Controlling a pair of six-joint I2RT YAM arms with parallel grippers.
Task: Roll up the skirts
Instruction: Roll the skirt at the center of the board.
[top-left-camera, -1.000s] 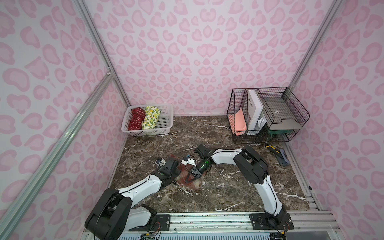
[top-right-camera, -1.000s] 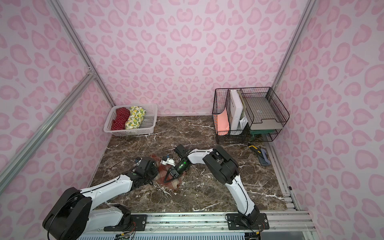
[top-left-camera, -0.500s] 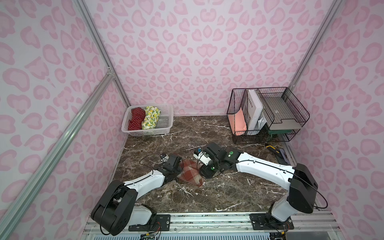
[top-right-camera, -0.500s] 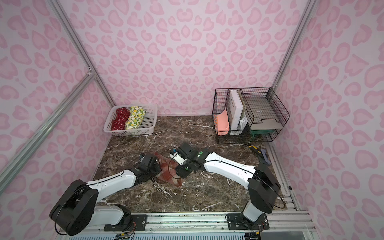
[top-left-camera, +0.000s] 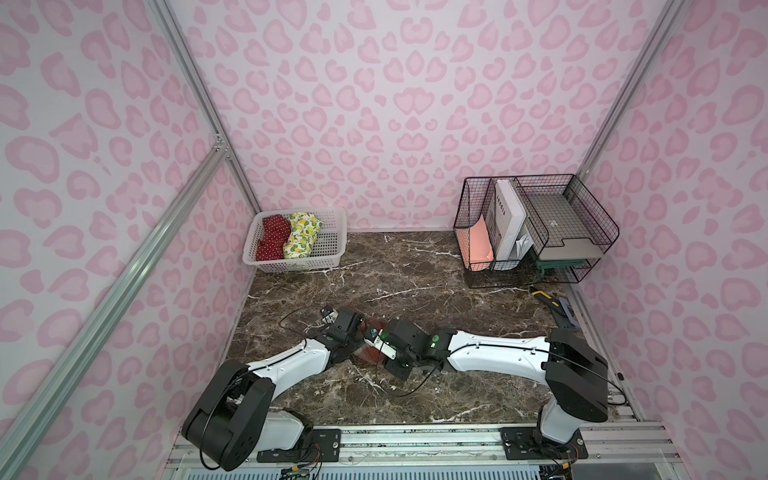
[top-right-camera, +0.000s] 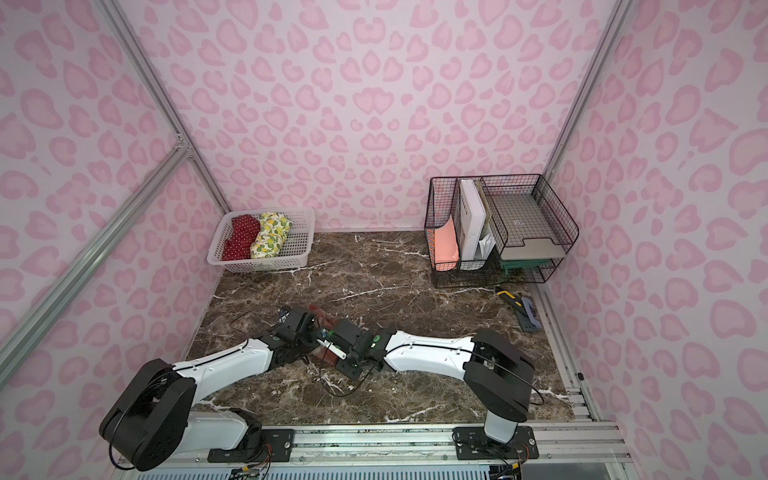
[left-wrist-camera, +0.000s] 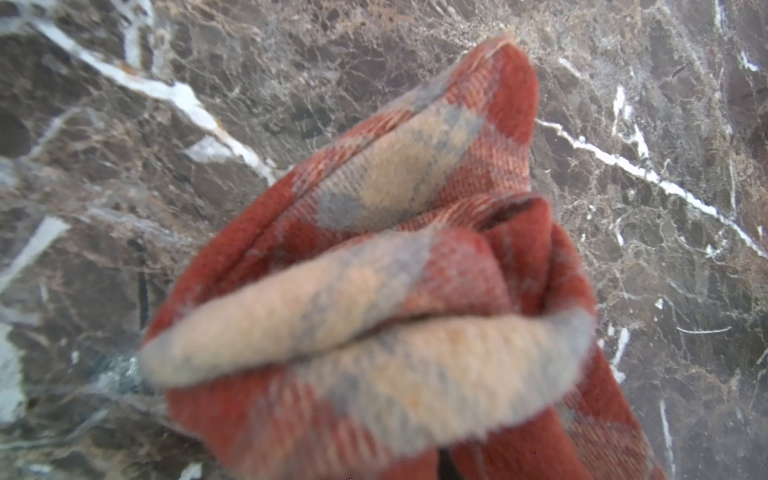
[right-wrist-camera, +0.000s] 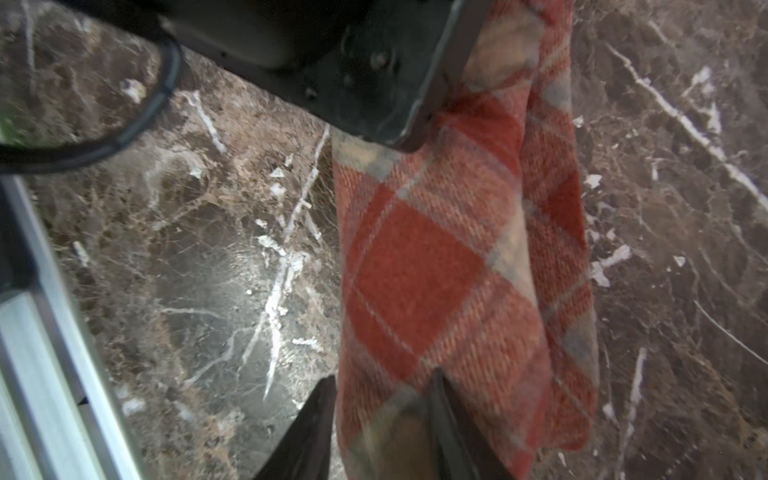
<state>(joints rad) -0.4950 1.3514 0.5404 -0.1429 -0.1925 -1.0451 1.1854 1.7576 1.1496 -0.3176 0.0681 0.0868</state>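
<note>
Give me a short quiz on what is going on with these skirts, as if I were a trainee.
1. True or false: the white basket holds three skirts.
2. Which skirt reaches from the left pincer to the right pincer?
3. What lies beside the red dotted skirt in the basket? A) lemon-print skirt B) a blue towel C) nothing
Key: 1 false, two. 2 the plaid skirt. 3 A.
</note>
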